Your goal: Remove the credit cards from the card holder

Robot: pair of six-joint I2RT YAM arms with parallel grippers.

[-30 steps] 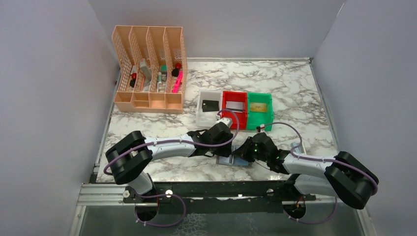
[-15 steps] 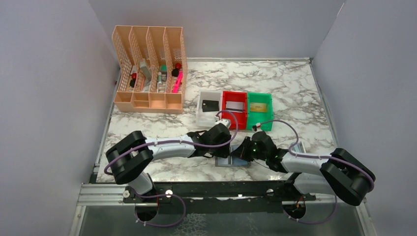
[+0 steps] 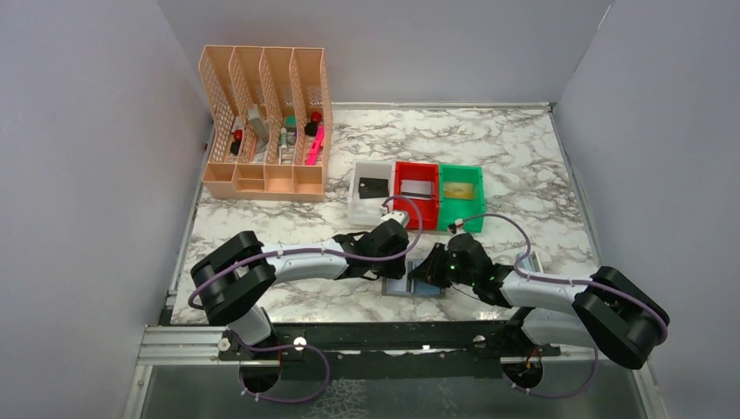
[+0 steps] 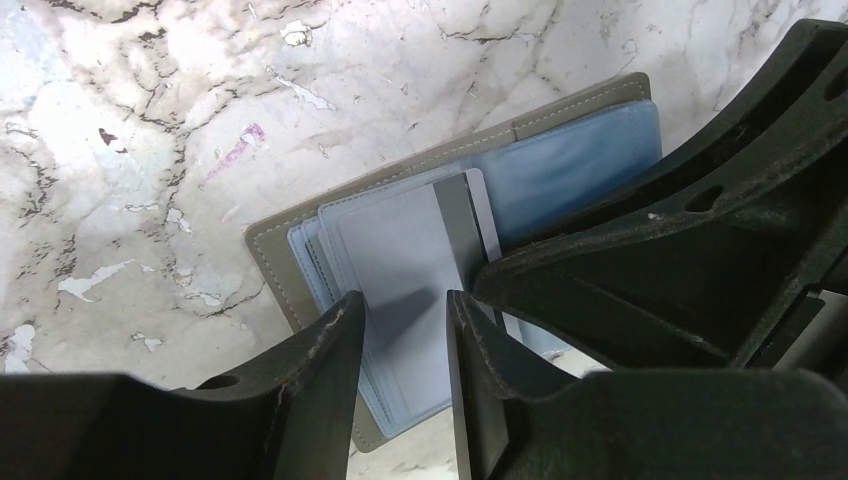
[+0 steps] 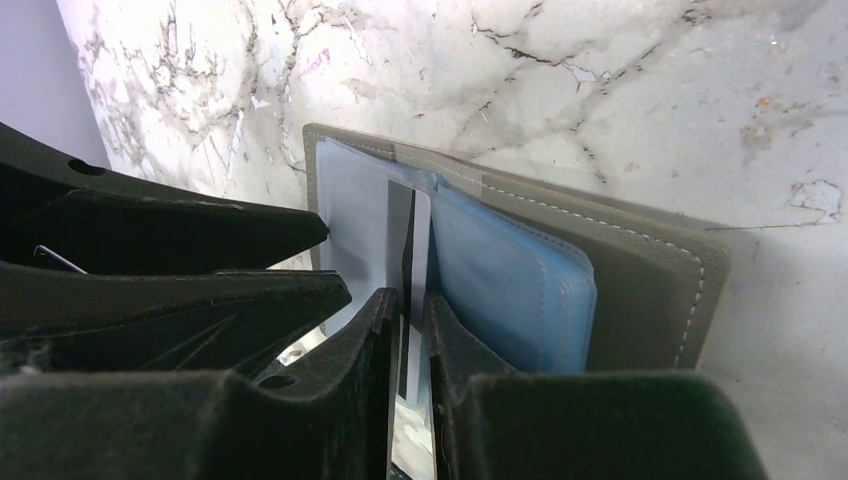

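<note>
- Card, silvery with a dark stripe, juts partway out of a light-blue pocket of the holder, which lies open on the table at its near edge, between the two arms.
- Right gripper is closing on the card's free end.
- Left gripper holds nothing, jaws a little apart, tips over the pocket sheets.
- We judge the card light, stiff and slick, and the pockets soft and clingy.
- We would grip its bare end across the flat faces and draw straight along the pocket.
- We expect the light holder to drag along unless it is pinned.
</note>
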